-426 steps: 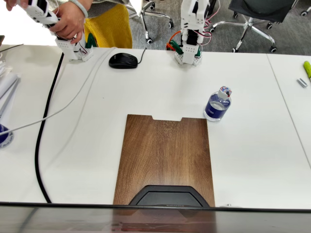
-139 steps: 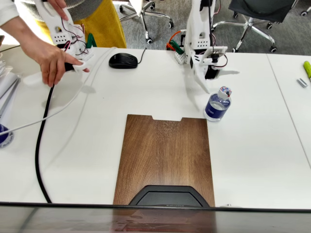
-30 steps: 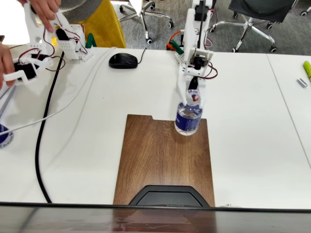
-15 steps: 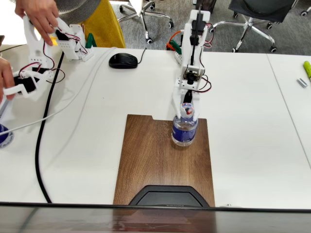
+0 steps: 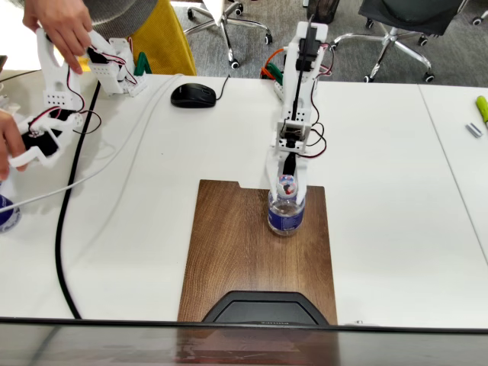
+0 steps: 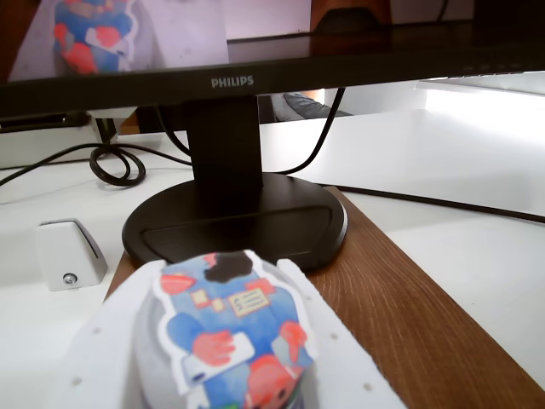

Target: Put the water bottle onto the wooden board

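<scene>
The gripper point(image 5: 285, 191) is closed around the neck of the water bottle point(image 5: 286, 213), fingers snug either side of the cap — the wrist view puts the colourful cap sticker point(image 6: 232, 328) right between them. The bottle stands upright over the wooden board point(image 5: 244, 259), toward its far right part, base at or just above the wood; which of the two is hard to say from here. So this reads as the placing step, carry all but done. What's left, by my judgement: settle the base flat, open the fingers gently, and lift straight up so the top-heavy little bottle isn't tipped on the way out.

The board lies flat on a white worktop point(image 5: 396, 229), with its near end running under a black monitor base point(image 5: 259, 309). A black mouse point(image 5: 193, 94) sits at the far side, and a black cable point(image 5: 69, 221) trails down the left. Beyond the far edge — grey carpet and office chair legs point(image 5: 389, 46).
</scene>
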Tool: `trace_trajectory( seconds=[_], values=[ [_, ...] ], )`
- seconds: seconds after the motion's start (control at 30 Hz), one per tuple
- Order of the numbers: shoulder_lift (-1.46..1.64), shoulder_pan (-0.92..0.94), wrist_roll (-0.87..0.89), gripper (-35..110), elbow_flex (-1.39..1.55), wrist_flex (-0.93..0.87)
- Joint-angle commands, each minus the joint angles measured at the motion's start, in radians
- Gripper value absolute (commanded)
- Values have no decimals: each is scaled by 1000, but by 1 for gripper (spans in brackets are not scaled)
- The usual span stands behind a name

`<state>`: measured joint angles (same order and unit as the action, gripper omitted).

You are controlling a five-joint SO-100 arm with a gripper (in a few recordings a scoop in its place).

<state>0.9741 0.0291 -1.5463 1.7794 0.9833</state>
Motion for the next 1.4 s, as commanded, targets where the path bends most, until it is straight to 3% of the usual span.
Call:
trace_trajectory(
  seconds=[0.0,0.3,0.67,0.83,1.17,1.37],
  values=[
    [26,21,-23,0,-40,-3],
    [17,21,-80,1,-40,-29],
    [15,38,-66,73,-37,-25],
    [15,40,-69,88,-35,-25],
    [43,58,-110,90,-11,-41],
    [284,63,-57,90,187,-92]
  ],
)
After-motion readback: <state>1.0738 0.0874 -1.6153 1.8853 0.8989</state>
